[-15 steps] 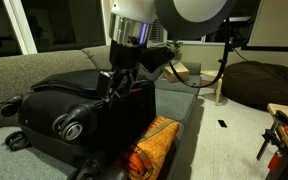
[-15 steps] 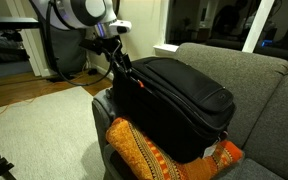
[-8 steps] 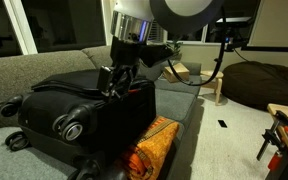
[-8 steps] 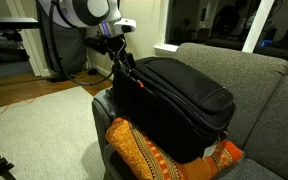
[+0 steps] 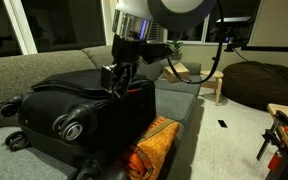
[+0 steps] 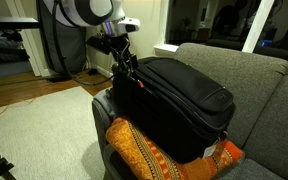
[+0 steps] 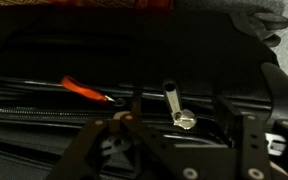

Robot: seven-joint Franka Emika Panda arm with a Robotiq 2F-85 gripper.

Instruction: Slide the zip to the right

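One gripper spread at the suitcase zip

Black suitcase [image 5: 84,105] lies flat on a grey couch [image 6: 259,70], wheels [image 5: 72,128] facing the camera in an exterior view. Orange patterned cushion [image 6: 149,150] is wedged against its lower side.

Arm comes down from above. Gripper [image 5: 117,88] sits at the suitcase's upper edge, close to a corner, tips right at the seam.

Wrist view: the zip track [image 7: 44,112] runs across the frame. A silver zip pull [image 7: 174,105] stands up from the track, between the two fingers [image 7: 119,128]. The fingers are spread, one on each side of the pull. Contact with the pull is not made yet. A red tab [image 7: 87,92] lies just beside the track, apart from the silver pull.
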